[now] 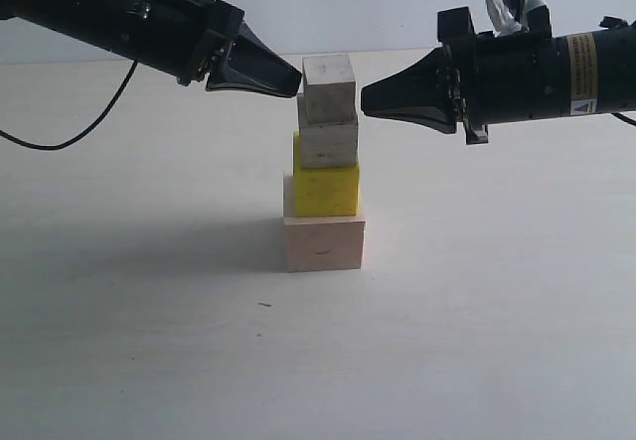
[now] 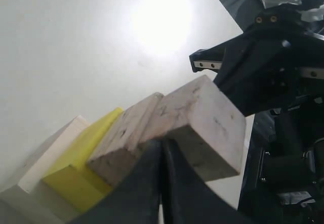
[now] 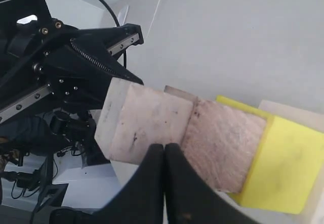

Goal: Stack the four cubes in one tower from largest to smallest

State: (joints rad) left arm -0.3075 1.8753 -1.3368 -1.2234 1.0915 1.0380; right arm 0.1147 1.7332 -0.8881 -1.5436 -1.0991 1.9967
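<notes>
Though both arms reach in from opposite sides, neither holds anything. The left gripper [image 1: 293,84] has its jaws pressed together to a single point with nothing between them, and the right gripper [image 1: 368,98] is closed the same way, also empty.

The tower [image 1: 325,167] stands alone near the middle of the table [image 1: 497,331]. All four cubes are in place. The large cube [image 1: 324,244] is at the bottom on the table, the yellow cube [image 1: 326,190] is on it, the medium cube [image 1: 329,142] comes next, and the small cube [image 1: 330,84] is on top. The layers do not line up flush. The yellow cube's left edge sits in from the large cube's, and the two upper cubes look slightly turned against each other.

Both tips are level with the small cube. The left tip comes in from the upper left and meets that cube's left face in the exterior view, but real contact cannot be told. The right tip points at its right face from just beside it, with a thin gap showing.

A black cable [image 1: 70,137] hangs under the left arm at far left.
</notes>
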